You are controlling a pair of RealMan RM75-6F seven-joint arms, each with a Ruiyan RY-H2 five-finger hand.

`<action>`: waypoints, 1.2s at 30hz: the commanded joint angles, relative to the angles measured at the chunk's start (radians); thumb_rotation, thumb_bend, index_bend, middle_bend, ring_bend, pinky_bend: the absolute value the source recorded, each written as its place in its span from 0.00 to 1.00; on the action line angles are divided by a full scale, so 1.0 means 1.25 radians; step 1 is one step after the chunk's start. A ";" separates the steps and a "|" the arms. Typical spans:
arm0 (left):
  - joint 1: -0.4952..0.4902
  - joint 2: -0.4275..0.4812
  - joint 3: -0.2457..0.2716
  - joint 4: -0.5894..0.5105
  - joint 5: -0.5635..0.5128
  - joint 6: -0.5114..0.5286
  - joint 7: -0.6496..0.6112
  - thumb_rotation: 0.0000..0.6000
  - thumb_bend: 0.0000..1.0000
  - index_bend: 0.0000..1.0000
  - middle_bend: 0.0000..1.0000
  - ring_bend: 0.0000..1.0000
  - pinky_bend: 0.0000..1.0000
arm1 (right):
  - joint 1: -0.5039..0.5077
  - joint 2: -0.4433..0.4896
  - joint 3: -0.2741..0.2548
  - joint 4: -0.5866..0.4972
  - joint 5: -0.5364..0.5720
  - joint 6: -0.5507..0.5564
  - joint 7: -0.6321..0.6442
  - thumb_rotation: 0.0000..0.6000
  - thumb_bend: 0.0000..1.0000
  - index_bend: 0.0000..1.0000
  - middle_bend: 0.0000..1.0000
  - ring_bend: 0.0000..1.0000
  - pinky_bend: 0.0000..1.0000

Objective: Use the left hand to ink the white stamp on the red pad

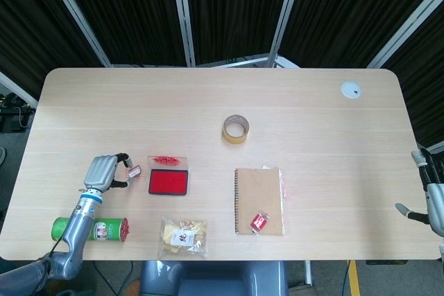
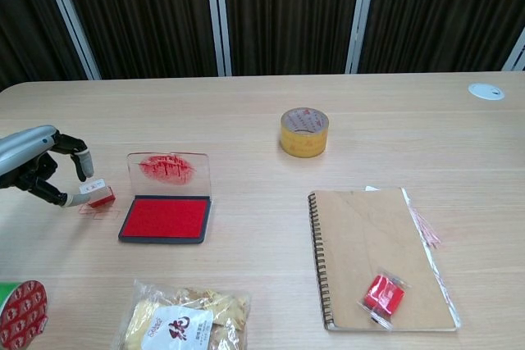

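Observation:
The white stamp point(image 1: 134, 170) point(image 2: 99, 193), with a red face, is just left of the red ink pad point(image 1: 168, 182) point(image 2: 165, 218). The pad lies open, its clear lid point(image 2: 168, 171) standing up at the back. My left hand point(image 1: 103, 172) point(image 2: 39, 166) reaches in from the left and pinches the stamp between its fingertips, low over the table. Faint red marks lie under the stamp. My right hand point(image 1: 431, 199) hangs off the table's right edge, fingers apart and holding nothing; only the head view shows it.
A green can point(image 1: 92, 229) point(image 2: 20, 312) lies by my left forearm. A snack bag point(image 1: 184, 236) point(image 2: 182, 321) sits at the front edge. A brown notebook point(image 1: 259, 199) point(image 2: 377, 252) carries a small red packet point(image 2: 384, 295). A tape roll point(image 1: 236, 128) point(image 2: 304, 131) stands mid-table.

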 commanded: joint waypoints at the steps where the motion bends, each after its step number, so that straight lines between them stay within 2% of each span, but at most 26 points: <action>1: 0.001 -0.001 -0.005 0.005 0.000 0.006 -0.005 1.00 0.15 0.48 0.45 0.86 0.89 | 0.000 0.000 0.000 0.000 0.000 0.000 0.000 1.00 0.00 0.00 0.00 0.00 0.00; 15: 0.000 0.008 -0.020 0.021 0.004 0.011 -0.033 1.00 0.15 0.44 0.42 0.84 0.88 | 0.001 -0.001 0.000 0.000 0.004 -0.004 -0.002 1.00 0.00 0.00 0.00 0.00 0.00; 19: 0.003 0.024 -0.023 0.001 0.017 0.029 -0.042 1.00 0.15 0.44 0.42 0.83 0.87 | 0.000 0.000 0.000 -0.002 0.002 -0.001 -0.001 1.00 0.00 0.00 0.00 0.00 0.00; 22: 0.009 0.051 -0.024 -0.034 0.036 0.058 -0.044 1.00 0.15 0.44 0.40 0.79 0.83 | -0.001 0.002 0.000 -0.004 -0.002 0.002 0.004 1.00 0.00 0.00 0.00 0.00 0.00; 25: 0.020 0.086 -0.026 -0.077 0.058 0.100 -0.035 1.00 0.08 0.38 0.27 0.64 0.70 | -0.002 0.005 -0.001 -0.008 -0.009 0.007 0.008 1.00 0.00 0.00 0.00 0.00 0.00; 27: 0.033 0.115 -0.025 -0.108 0.080 0.144 -0.014 1.00 0.02 0.28 0.13 0.48 0.54 | -0.004 0.007 -0.003 -0.011 -0.016 0.012 0.012 1.00 0.00 0.00 0.00 0.00 0.00; 29: 0.053 0.158 -0.017 -0.153 0.103 0.197 0.049 1.00 0.00 0.11 0.01 0.27 0.27 | -0.005 0.008 -0.005 -0.012 -0.023 0.016 0.013 1.00 0.00 0.00 0.00 0.00 0.00; 30: 0.067 0.180 -0.011 -0.180 0.114 0.227 0.096 1.00 0.00 0.04 0.00 0.16 0.14 | -0.005 0.009 -0.006 -0.012 -0.026 0.016 0.013 1.00 0.00 0.00 0.00 0.00 0.00; 31: 0.077 0.195 -0.006 -0.201 0.120 0.248 0.128 1.00 0.00 0.02 0.00 0.10 0.08 | -0.005 0.009 -0.007 -0.013 -0.028 0.017 0.014 1.00 0.00 0.00 0.00 0.00 0.00; 33: 0.108 0.237 0.007 -0.270 0.123 0.288 0.195 1.00 0.00 0.00 0.00 0.00 0.00 | -0.006 0.011 -0.009 -0.016 -0.035 0.021 0.016 1.00 0.00 0.00 0.00 0.00 0.00; 36: 0.164 0.319 0.034 -0.414 0.110 0.340 0.298 1.00 0.00 0.00 0.00 0.00 0.00 | -0.010 0.016 -0.009 -0.023 -0.046 0.035 0.026 1.00 0.00 0.00 0.00 0.00 0.00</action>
